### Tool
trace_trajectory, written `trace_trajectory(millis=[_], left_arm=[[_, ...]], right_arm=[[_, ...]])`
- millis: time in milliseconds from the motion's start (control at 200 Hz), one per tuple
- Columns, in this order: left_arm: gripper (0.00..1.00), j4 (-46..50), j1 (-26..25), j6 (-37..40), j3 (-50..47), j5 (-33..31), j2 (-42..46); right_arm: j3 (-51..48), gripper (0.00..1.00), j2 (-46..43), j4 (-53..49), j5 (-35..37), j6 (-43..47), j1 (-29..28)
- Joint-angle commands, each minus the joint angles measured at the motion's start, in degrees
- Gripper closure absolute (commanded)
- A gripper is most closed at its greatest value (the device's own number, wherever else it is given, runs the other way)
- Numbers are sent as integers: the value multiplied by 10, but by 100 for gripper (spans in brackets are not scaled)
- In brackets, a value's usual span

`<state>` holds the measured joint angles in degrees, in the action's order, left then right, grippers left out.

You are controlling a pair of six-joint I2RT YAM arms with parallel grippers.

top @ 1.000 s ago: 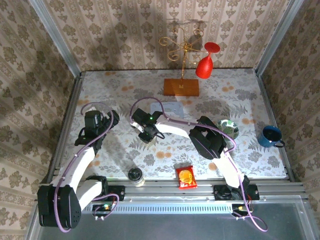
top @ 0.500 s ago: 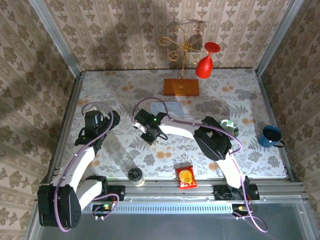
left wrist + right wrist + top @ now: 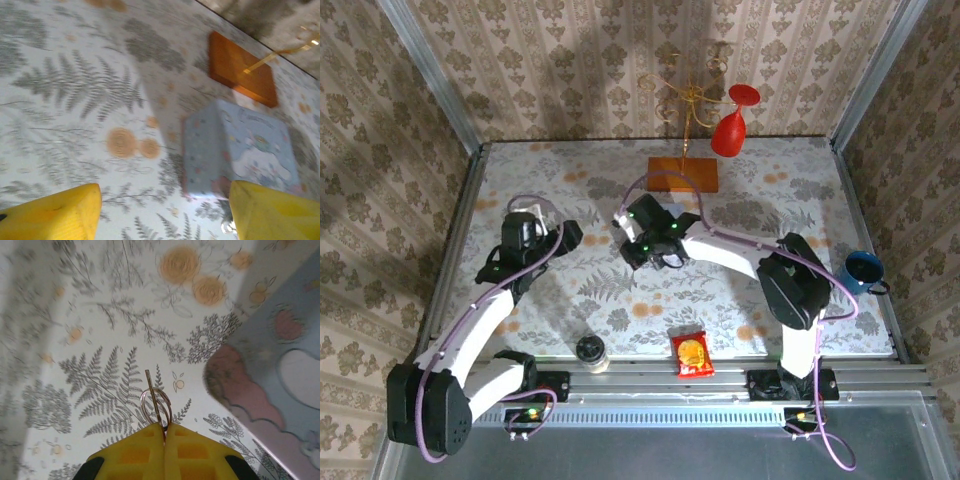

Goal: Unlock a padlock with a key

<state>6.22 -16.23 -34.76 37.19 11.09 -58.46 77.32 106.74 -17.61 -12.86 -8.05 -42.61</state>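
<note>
The right end effector, clamped on a thin key above the bench beside a pale tin, should hold it straight; the left end effector hangs with fingers apart; the padlock cannot be made out.

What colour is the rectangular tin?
The tin is pale blue with a pink-and-white cartoon print; clearest from the left wrist.

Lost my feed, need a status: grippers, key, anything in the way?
Status: right gripper shut on key, blade and ring sticking out. Then left gripper open, holding nothing. Pale tin close ahead of left, beside right.
</note>
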Motion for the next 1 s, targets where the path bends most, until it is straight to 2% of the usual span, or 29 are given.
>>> trace_trajectory(millis=[0, 155, 260, 410, 775, 900, 991], left_arm=[[34, -43, -8, 49, 16, 88, -8], [36, -86, -10, 103, 36, 198, -20], [42, -87, -10, 130, 49, 239, -23], [47, -132, -10, 133, 54, 326, -45], [65, -160, -11, 103, 74, 387, -65], [67, -174, -15, 95, 76, 418, -65], [67, -167, -16, 97, 78, 413, -69]], right_arm=[[-31, 100, -35, 74, -120, -67, 26], [-50, 100, -65, 86, -172, -87, 48], [-55, 100, -81, 81, -195, -92, 57], [-65, 100, -100, 102, -242, -118, 65], [-70, 100, -136, 131, -303, -160, 68], [-67, 100, -135, 135, -308, -167, 68], [-67, 100, -132, 135, -303, -167, 68]])
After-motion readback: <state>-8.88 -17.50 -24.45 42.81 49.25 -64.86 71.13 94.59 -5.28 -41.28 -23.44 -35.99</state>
